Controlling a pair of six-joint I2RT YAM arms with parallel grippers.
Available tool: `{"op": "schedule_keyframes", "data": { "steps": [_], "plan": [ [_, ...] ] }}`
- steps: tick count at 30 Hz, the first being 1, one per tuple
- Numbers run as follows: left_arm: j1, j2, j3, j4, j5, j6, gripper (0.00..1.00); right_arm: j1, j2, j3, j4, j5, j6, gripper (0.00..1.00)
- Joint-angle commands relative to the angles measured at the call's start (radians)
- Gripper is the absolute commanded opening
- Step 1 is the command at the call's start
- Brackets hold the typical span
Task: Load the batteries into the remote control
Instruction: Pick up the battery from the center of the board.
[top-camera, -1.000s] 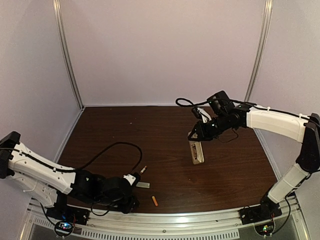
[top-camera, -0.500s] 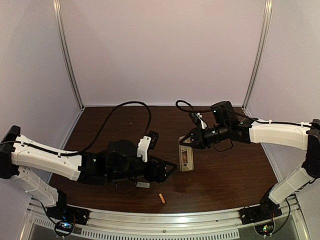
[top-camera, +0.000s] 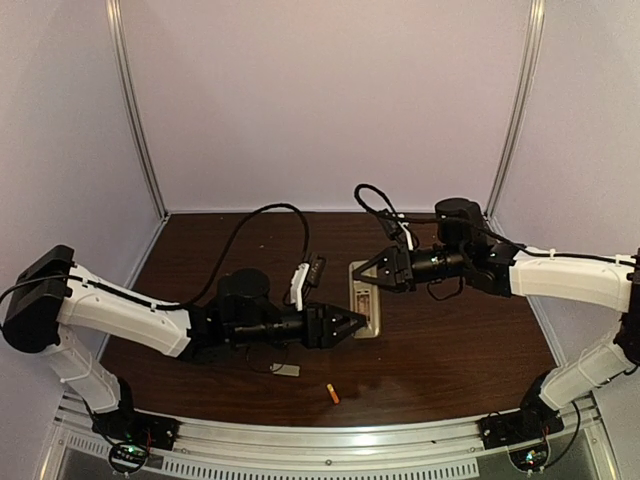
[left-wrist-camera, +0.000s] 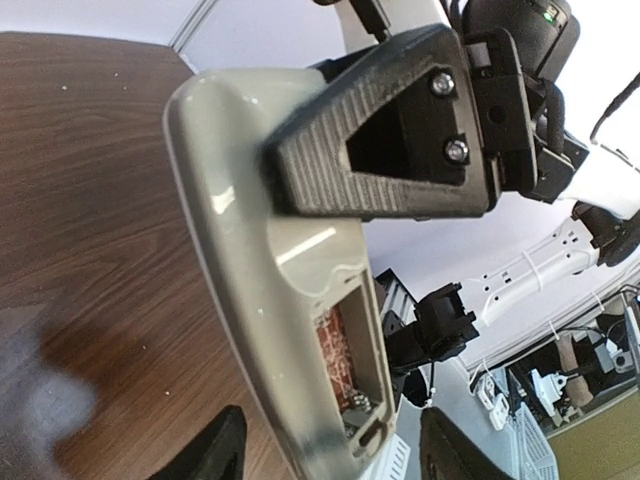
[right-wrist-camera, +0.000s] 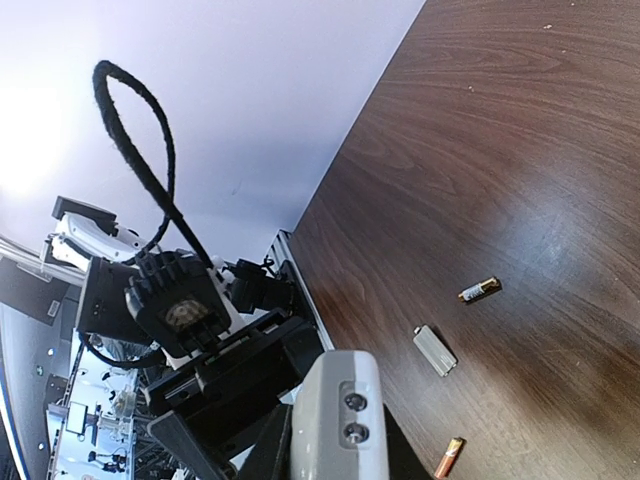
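Observation:
My right gripper (top-camera: 368, 280) is shut on the far end of the remote control (top-camera: 367, 314) and holds it over the middle of the table, beige back up. In the left wrist view the remote (left-wrist-camera: 250, 300) shows its open battery bay (left-wrist-camera: 350, 350), empty of batteries. My left gripper (top-camera: 352, 325) is open, its fingers (left-wrist-camera: 225, 452) on either side of the remote's near end. One battery (top-camera: 331, 394) lies near the front edge. The right wrist view shows both batteries, one further out (right-wrist-camera: 479, 290) and one nearer (right-wrist-camera: 449, 457), and the remote's end (right-wrist-camera: 340, 420).
A small flat pale grey plate (top-camera: 286, 370) lies on the table under the left arm; it also shows in the right wrist view (right-wrist-camera: 435, 350) between the two batteries. A black cable (top-camera: 270, 215) loops over the left arm. A metal rail (top-camera: 330, 440) runs along the front edge.
My left arm swung from the front left edge out to the middle, and its open fingers now flank the remote. My right gripper carried the remote leftwards. The orange battery shifted slightly right.

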Motion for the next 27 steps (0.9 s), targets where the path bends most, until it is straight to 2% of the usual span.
{"op": "schedule_keyframes", "data": {
  "steps": [1, 5, 7, 10, 12, 18, 21, 23, 25, 27],
  "plan": [
    [-0.001, 0.04, -0.001, 0.164, 0.062, -0.025, 0.55, 0.018, -0.007, -0.015, 0.103, -0.043, 0.042, 0.07],
    [0.001, 0.056, -0.008, 0.223, 0.039, -0.054, 0.38, 0.022, -0.009, -0.031, 0.156, -0.049, 0.081, 0.11],
    [0.001, 0.068, -0.017, 0.279, 0.027, -0.082, 0.31, 0.022, -0.009, -0.04, 0.18, -0.05, 0.1, 0.16],
    [0.002, 0.083, -0.036, 0.356, -0.002, -0.122, 0.22, 0.022, -0.014, -0.055, 0.208, -0.033, 0.121, 0.26],
    [0.002, 0.099, -0.048, 0.421, -0.009, -0.158, 0.2, 0.022, -0.018, -0.069, 0.234, -0.016, 0.141, 0.3],
    [0.008, 0.165, -0.067, 0.591, -0.009, -0.247, 0.18, 0.023, -0.01, -0.099, 0.282, 0.004, 0.171, 0.28],
    [0.012, 0.193, -0.075, 0.649, 0.0, -0.287, 0.18, 0.024, -0.012, -0.103, 0.268, 0.015, 0.16, 0.2],
    [0.014, 0.197, -0.078, 0.656, -0.002, -0.3, 0.21, 0.022, -0.012, -0.1, 0.244, 0.02, 0.146, 0.11],
    [0.014, 0.192, -0.079, 0.648, 0.0, -0.286, 0.38, 0.02, -0.016, -0.099, 0.219, 0.033, 0.136, 0.01],
    [0.014, 0.163, -0.084, 0.584, -0.011, -0.264, 0.56, 0.012, -0.025, -0.104, 0.207, 0.05, 0.129, 0.0]
  ]
}}
